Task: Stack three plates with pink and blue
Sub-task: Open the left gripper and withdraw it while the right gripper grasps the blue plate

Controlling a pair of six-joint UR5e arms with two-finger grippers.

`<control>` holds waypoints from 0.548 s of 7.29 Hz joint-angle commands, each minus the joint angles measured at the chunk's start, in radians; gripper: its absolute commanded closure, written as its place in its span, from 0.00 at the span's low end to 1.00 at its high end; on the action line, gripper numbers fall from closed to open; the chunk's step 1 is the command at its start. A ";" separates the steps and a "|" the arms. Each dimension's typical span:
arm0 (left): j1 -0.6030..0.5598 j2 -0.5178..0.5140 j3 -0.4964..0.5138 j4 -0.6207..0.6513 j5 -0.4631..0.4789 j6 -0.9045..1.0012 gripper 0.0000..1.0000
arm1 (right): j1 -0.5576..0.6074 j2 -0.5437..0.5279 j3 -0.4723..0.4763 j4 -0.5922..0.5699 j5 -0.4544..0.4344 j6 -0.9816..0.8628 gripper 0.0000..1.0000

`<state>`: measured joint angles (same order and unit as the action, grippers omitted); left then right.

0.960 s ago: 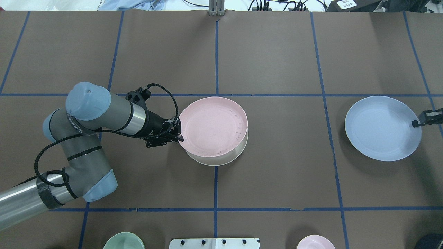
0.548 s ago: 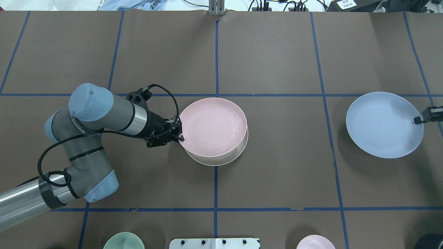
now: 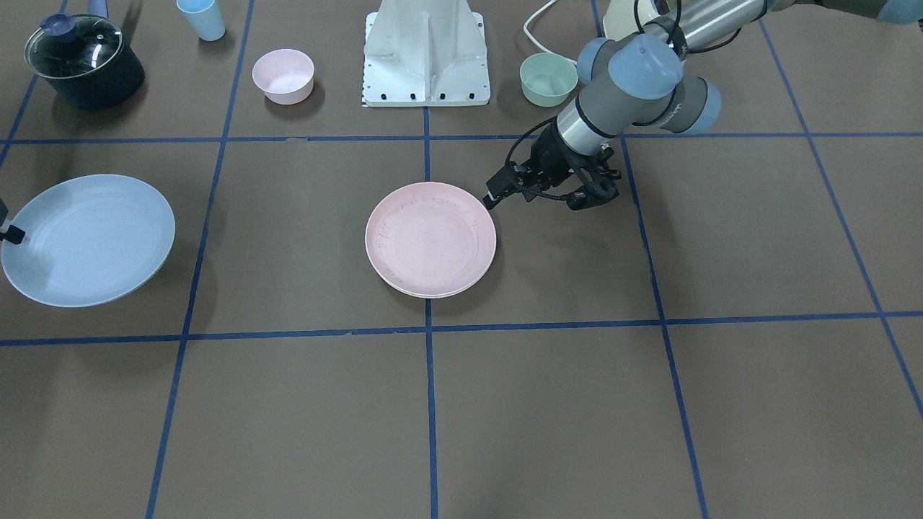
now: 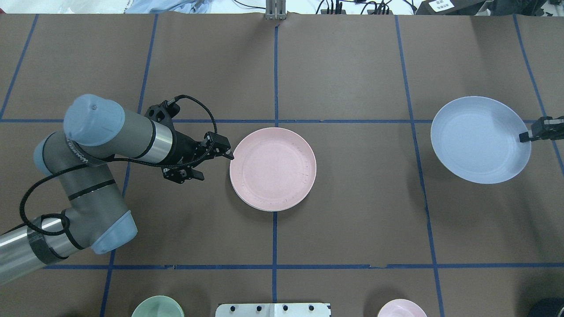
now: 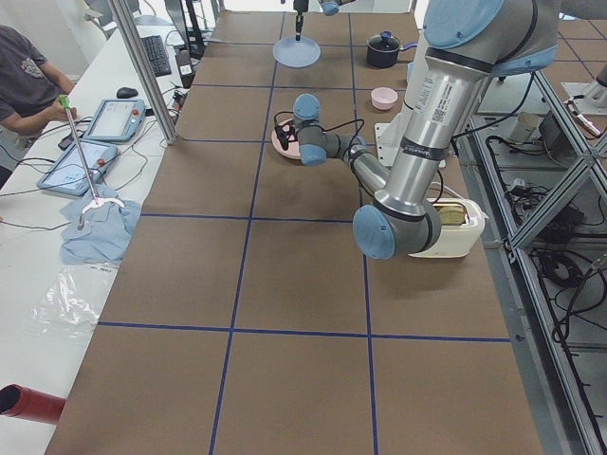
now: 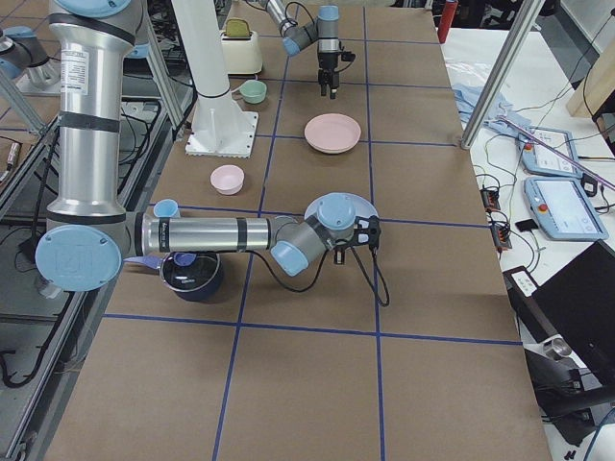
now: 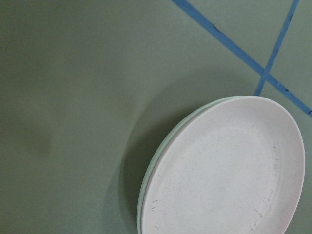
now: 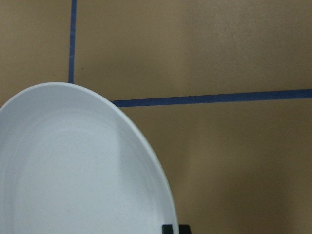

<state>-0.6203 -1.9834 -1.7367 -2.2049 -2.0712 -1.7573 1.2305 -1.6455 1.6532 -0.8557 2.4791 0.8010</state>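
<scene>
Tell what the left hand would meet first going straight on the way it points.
Probably the near rim of the pink plate; the left hand points at it, but its height is unclear.

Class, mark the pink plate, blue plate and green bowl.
pink plate [image 4: 273,168]: overhead exterior view, middle of its floor.
blue plate [image 4: 480,139]: overhead exterior view, middle of its floor.
green bowl [image 4: 157,308]: overhead exterior view, its hollow.

Brown table [image 3: 577,404], blue tape [image 3: 430,404] gridding it. Along the far edge in the front-facing view: a dark pot [image 3: 83,61] with a glass lid far left, a pale blue cup [image 3: 202,18] just right of it, then a small pink bowl [image 3: 283,75], and a green bowl [image 3: 548,79] well right.
</scene>
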 commanded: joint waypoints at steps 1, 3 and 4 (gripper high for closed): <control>-0.045 0.015 -0.096 0.213 0.000 0.221 0.00 | -0.077 0.051 0.052 -0.005 -0.015 0.169 1.00; -0.097 0.110 -0.153 0.226 0.000 0.370 0.00 | -0.141 0.133 0.065 -0.011 -0.051 0.250 1.00; -0.119 0.176 -0.187 0.226 0.000 0.472 0.00 | -0.198 0.191 0.065 -0.017 -0.083 0.332 1.00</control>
<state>-0.7100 -1.8808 -1.8824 -1.9857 -2.0709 -1.4066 1.0926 -1.5210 1.7152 -0.8657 2.4311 1.0521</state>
